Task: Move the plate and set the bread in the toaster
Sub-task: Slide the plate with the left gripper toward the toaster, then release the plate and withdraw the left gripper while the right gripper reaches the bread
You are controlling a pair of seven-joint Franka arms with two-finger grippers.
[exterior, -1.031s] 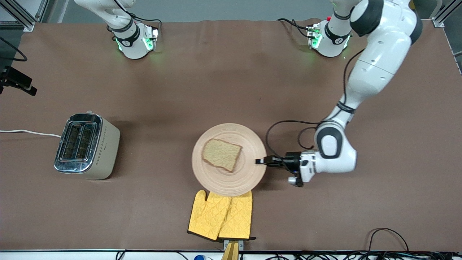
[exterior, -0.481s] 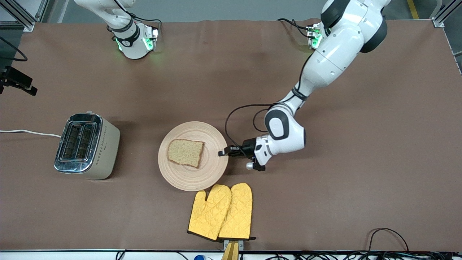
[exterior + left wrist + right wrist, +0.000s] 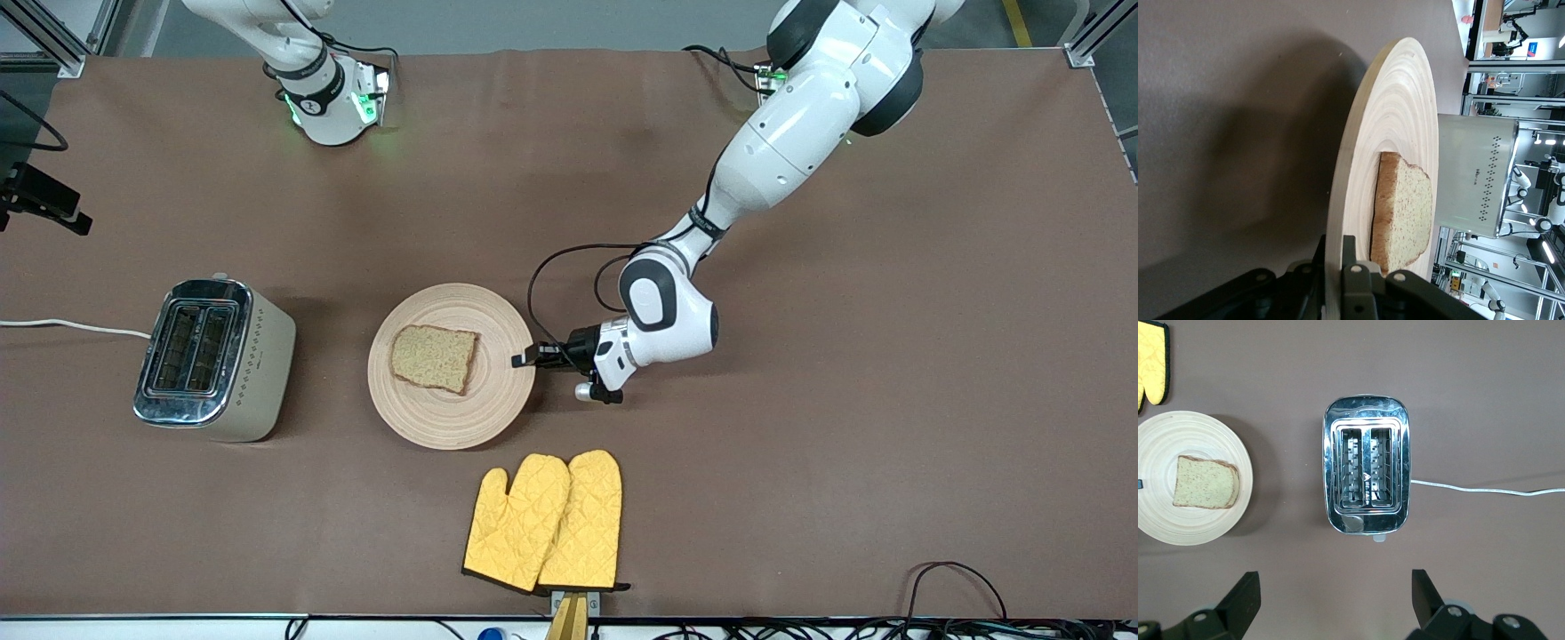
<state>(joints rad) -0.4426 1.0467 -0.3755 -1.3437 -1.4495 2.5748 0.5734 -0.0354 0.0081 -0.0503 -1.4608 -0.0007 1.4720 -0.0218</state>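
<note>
Front view: the left gripper (image 3: 523, 359) is clamped on the wooden plate (image 3: 452, 418) at its rim, the bread slice (image 3: 435, 357) lies on it just beside the toaster (image 3: 213, 358), and the right gripper (image 3: 1331, 600) hangs wide open over the toaster, better placed to take the slice.

Both arms have glossy white shells with black joint bands. Green indicator lights glow at each base. A black cable loops along the left arm to its black end effector (image 3: 524, 359).
</note>
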